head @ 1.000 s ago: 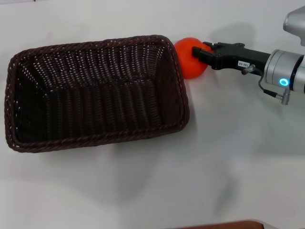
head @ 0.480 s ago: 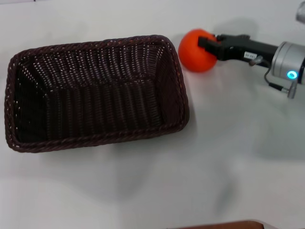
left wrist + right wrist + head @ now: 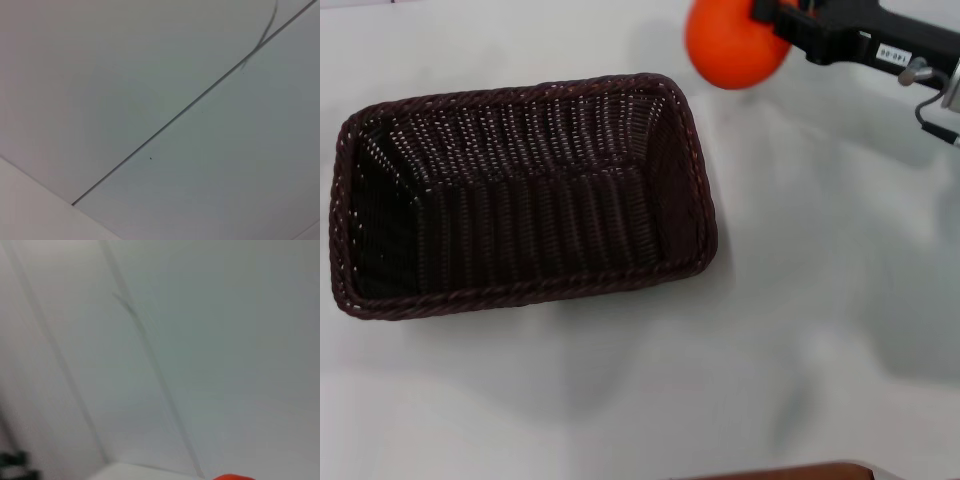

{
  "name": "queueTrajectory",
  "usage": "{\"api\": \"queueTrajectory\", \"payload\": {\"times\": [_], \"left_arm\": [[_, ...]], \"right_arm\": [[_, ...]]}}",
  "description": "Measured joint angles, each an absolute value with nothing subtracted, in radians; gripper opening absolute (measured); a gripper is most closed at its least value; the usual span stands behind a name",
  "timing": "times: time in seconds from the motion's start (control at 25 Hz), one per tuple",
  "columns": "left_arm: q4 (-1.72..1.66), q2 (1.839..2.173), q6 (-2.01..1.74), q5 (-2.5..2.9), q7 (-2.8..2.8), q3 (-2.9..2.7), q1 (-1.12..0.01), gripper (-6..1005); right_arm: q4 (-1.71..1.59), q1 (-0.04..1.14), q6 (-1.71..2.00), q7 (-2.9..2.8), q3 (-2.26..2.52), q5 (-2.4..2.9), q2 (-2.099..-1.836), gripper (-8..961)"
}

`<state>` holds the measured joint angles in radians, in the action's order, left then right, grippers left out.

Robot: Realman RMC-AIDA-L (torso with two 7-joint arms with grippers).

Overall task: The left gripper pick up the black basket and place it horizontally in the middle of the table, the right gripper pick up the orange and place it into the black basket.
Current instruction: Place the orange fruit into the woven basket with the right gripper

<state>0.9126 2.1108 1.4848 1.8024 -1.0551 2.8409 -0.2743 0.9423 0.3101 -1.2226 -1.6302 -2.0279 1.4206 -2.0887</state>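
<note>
The black basket (image 3: pixel 520 195) lies lengthwise on the white table (image 3: pixel 800 330), open side up and empty. My right gripper (image 3: pixel 770 25) is shut on the orange (image 3: pixel 732 45) and holds it in the air beyond the basket's far right corner. A sliver of the orange (image 3: pixel 235 477) shows at the edge of the right wrist view. My left gripper is out of view; its wrist view shows only a pale surface with a dark seam (image 3: pixel 165 125).
A brown edge (image 3: pixel 790 472) shows at the near side of the table. White table surface lies to the right of and in front of the basket.
My right gripper has lifted the orange up off the table beside the basket's far right corner and carried it higher. The basket has not moved.
</note>
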Motion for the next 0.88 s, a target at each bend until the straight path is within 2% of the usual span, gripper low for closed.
{"api": "queueTrajectory", "payload": {"times": [0.32, 0.68, 0.88], "left_arm": [[0.913, 2.113, 1.495, 1.777, -1.095, 2.841, -0.27, 725], [0.864, 2.124, 1.499, 1.704, -1.264, 2.843, -0.25, 725], [0.826, 2.125, 1.499, 1.696, -1.321, 2.845, -0.249, 725]], "right_arm": [[1.039, 0.342, -1.483, -1.614, -1.993, 1.402, -2.082, 181], [1.029, 0.446, -1.433, -1.711, -1.931, 1.576, -2.084, 185], [1.029, 0.451, -1.381, -1.714, -1.931, 1.577, -2.086, 386]]}}
